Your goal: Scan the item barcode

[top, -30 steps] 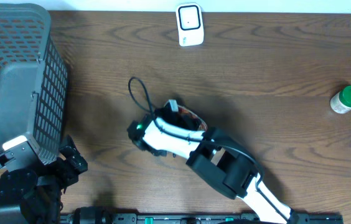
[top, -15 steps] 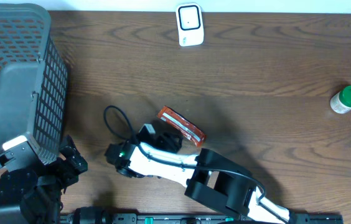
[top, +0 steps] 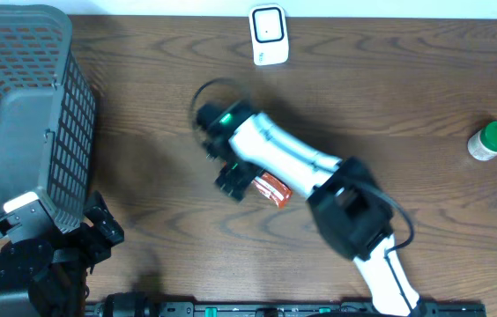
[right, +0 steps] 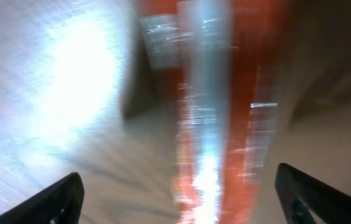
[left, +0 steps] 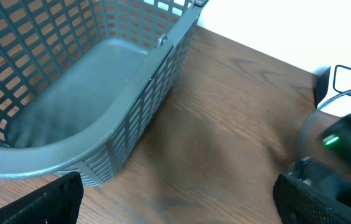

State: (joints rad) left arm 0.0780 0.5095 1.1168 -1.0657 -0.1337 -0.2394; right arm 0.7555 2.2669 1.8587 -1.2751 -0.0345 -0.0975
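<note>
— Right arm's swung round since half a second back: its wrist sat low and to the left of the red packet point(top: 274, 188) then, and now it reaches in from the far side, with the right gripper point(top: 236, 181) over the packet's left end. The packet itself hasn't really shifted.

— Has it got hold of it?

— Doesn't look like it. From the wrist view its fingers point(right: 63, 196) stand spread wide at either edge, and the packet is a blurred orange-red streak between them, touching neither as far as I can make out. It's lying flat on the table point(top: 389, 79).

— So nothing's scanned yet?

— I'd say not. The scanner point(top: 267, 35) is at the far edge of the table, well apart from the packet, and nothing is being held up to it. I can't spot a barcode on the wrapper from here either.

— And the other arm?

— Left gripper point(top: 100, 227) is parked beside the basket point(top: 77, 114), spread open and empty. The green-capped bottle point(top: 492, 141) off to the right is untouched.

— What's left, then?

— Most of it, I reckon: close on the packet, lift it, carry it to the scanner and turn the barcode towards it.
</note>
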